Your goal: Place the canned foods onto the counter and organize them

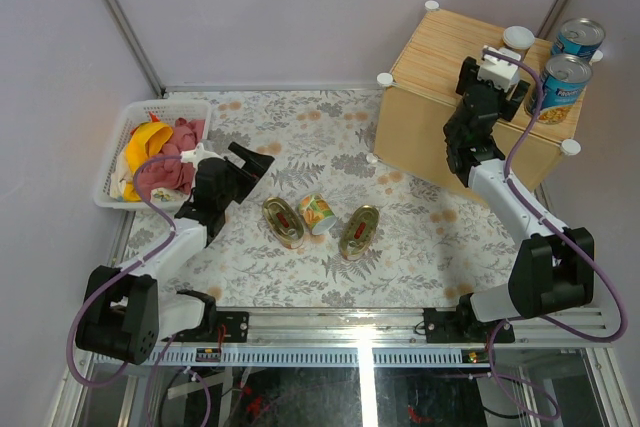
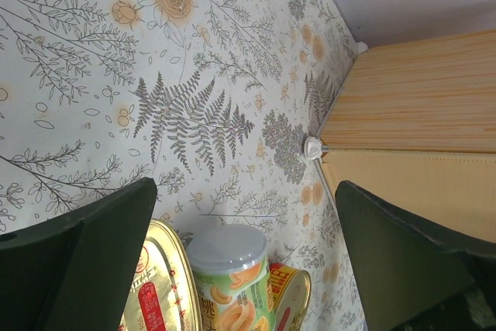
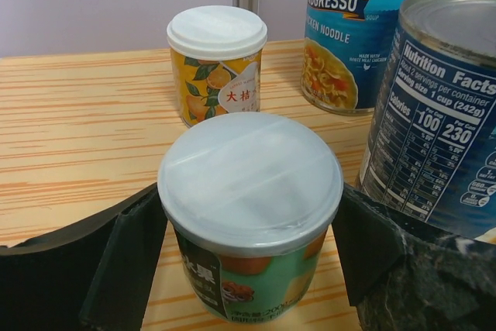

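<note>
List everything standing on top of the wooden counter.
Four cans: the Progresso can, another blue can, a yellow-labelled can, and a green-labelled can in the right gripper. Its arm covers some counter surface.

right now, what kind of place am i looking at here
Probably a robot test bench staged as a kitchen, not a real one: robot arms bolted to a metal-framed table, a floral cloth over it, and a wooden box standing in for the counter, with cans on top.

Gold tin partly off-frame

Lab, by its aluminium frame
</note>
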`<control>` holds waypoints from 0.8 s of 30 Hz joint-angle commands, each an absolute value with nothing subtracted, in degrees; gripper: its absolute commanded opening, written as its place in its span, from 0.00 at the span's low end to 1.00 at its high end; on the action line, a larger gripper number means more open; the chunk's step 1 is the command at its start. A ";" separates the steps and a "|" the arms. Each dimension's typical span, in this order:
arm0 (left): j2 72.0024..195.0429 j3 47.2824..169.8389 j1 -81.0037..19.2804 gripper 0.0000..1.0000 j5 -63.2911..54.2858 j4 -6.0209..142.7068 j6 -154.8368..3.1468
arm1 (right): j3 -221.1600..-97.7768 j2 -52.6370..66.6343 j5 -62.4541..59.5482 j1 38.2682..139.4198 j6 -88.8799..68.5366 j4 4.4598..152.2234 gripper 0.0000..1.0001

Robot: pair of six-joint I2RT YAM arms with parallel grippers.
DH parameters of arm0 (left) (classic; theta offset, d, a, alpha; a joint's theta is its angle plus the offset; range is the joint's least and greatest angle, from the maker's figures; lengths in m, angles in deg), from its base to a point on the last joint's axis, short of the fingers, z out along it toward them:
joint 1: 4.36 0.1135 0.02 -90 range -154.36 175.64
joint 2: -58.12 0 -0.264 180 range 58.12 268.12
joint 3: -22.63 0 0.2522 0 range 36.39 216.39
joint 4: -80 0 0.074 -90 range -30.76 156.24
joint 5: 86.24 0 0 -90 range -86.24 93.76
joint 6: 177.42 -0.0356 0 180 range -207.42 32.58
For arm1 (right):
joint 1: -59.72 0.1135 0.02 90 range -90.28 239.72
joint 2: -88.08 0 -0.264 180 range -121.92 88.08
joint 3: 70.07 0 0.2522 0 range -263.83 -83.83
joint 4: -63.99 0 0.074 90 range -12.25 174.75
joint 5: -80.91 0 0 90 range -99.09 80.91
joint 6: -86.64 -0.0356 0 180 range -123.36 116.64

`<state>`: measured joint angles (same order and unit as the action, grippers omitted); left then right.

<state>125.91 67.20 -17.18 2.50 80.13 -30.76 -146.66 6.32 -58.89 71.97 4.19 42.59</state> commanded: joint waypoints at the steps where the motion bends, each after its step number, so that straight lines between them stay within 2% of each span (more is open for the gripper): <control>1: 124.79 66.96 -17.65 1.00 3.46 83.74 -31.09 | -149.67 6.75 -58.05 71.58 2.16 42.90 0.88; 10: 124.00 66.10 -17.70 1.00 3.63 84.09 -30.65 | -149.53 8.55 -57.16 71.64 0.18 45.32 0.88; 12: 123.89 65.99 -17.68 1.00 3.58 84.16 -30.56 | -149.26 8.96 -57.08 71.63 0.10 45.31 0.80; 16: 123.82 65.58 -17.80 1.00 3.70 84.51 -30.23 | -149.65 8.79 -57.04 71.65 0.50 45.78 0.56; 18: 123.82 65.57 -17.89 1.00 3.67 84.52 -30.21 | -150.10 8.36 -57.29 71.66 0.85 45.98 0.52; 24: 123.67 65.93 -17.99 1.00 3.76 84.19 -30.46 | -151.66 6.70 -57.96 71.28 2.20 45.51 0.51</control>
<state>124.90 66.13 -17.51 2.70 80.72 -30.30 -147.58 6.65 -57.43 71.79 1.38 48.75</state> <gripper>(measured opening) 0.997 0.711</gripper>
